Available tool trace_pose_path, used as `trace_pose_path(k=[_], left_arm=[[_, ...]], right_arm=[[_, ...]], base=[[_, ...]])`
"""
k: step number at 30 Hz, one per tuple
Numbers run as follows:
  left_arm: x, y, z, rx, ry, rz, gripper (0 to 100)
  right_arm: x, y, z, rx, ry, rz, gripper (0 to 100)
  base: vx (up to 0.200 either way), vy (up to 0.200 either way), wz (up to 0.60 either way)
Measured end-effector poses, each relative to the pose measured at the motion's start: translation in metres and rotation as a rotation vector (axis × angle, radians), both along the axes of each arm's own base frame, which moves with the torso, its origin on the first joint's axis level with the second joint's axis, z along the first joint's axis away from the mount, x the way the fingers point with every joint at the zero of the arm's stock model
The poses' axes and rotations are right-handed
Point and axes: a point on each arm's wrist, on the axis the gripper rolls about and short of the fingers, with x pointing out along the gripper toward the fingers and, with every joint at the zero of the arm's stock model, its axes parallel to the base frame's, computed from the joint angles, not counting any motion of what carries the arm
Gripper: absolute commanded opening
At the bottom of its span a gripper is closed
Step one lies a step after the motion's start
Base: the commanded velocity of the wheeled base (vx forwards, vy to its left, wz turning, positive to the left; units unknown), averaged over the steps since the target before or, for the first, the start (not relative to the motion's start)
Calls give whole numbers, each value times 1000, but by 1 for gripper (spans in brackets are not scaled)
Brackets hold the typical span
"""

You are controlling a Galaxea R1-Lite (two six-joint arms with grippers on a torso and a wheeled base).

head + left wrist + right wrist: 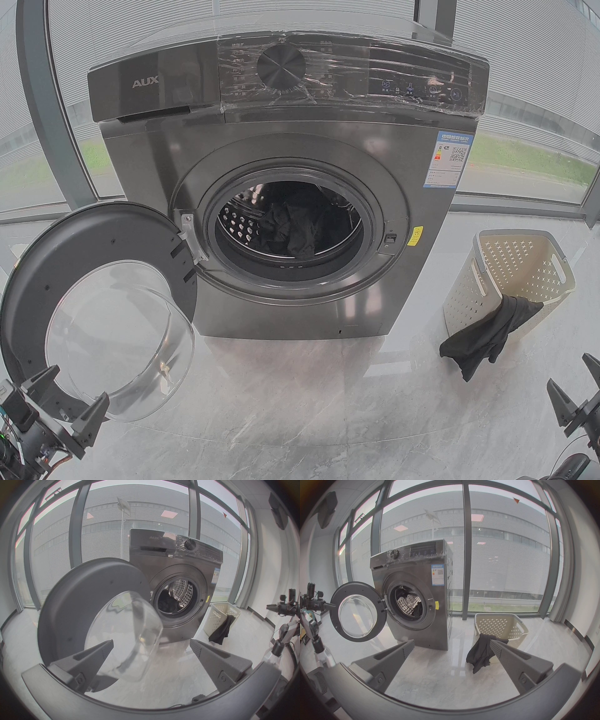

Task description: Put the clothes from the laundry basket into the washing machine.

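A grey front-loading washing machine (287, 187) stands ahead with its round door (106, 306) swung wide to the left. Dark clothes (297, 225) lie inside the drum. To the right on the floor stands a cream laundry basket (525, 269) with a black garment (490, 334) draped over its front rim and hanging to the floor. My left gripper (65, 400) is low at the left, just before the door, open and holding nothing. My right gripper (581, 390) is low at the right, short of the basket, open and holding nothing. The right wrist view shows the basket (500, 627) and garment (481, 652) beyond its fingers.
Pale marble floor (300, 394) spreads between me and the machine. Tall windows with grey frames (50, 125) close the room behind it. The open door's glass bowl (128, 633) bulges close to my left gripper.
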Motion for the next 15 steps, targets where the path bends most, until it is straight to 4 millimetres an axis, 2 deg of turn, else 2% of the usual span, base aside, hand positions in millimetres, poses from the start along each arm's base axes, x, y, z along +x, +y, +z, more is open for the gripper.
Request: trace_pose_path(k=[4, 9, 15], left_arm=[[-19, 11, -14, 11, 26, 31, 100], [-42, 20, -23, -35, -62, 66, 100], [-55, 21, -30, -21, -133, 175, 100]], right_arm=[[-15, -4, -6, 6, -46, -25, 100], [-27, -6, -15, 13, -74, -77, 100], [-38, -5, -24, -14, -105, -138, 100]], base=[[0, 0, 0], [0, 0, 0], [0, 0, 0]])
